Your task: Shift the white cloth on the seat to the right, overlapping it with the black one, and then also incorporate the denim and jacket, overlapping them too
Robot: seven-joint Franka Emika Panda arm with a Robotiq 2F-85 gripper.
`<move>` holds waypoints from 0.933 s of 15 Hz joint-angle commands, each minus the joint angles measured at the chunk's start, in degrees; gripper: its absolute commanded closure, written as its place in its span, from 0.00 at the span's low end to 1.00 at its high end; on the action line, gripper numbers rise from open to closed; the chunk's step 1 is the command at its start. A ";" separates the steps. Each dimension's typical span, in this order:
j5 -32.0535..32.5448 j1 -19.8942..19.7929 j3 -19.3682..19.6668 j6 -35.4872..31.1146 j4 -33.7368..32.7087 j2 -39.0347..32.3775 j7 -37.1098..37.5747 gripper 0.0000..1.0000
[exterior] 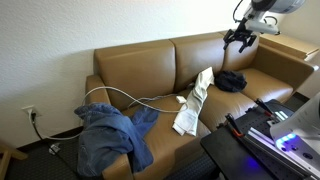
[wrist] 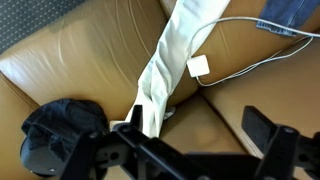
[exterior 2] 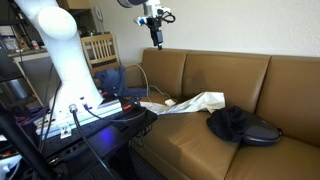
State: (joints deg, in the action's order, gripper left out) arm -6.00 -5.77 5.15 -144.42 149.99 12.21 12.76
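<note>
The tan-brown leather three-cushion sofa (exterior: 140, 62) fills both exterior views. A heap of blue denim and jacket fabric (exterior: 110, 135) hangs over its left near edge. The long off-white cloth (exterior: 192, 103) lies near to far across the seam between the left and middle cushions, its far end against the backrest. The small black soft garment (exterior: 231, 81) sits just right of it, across the seam between the middle and right cushions. The gripper (exterior: 240, 40) hangs high off to the side of that garment, jaws spread wide, empty. A thin white cable (exterior: 130, 97) crosses the left cushion.
</note>
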 commanded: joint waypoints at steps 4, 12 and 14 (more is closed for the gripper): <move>-2.13 2.40 -3.16 -9.37 -1.74 -13.62 13.51 0.00; -8.90 5.68 -4.43 -13.08 -9.34 -29.83 19.90 0.00; -10.42 7.27 -4.23 -15.04 -12.39 -36.62 22.98 0.00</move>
State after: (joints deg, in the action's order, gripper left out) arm -13.68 -0.50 0.84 -155.88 143.30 -13.24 32.19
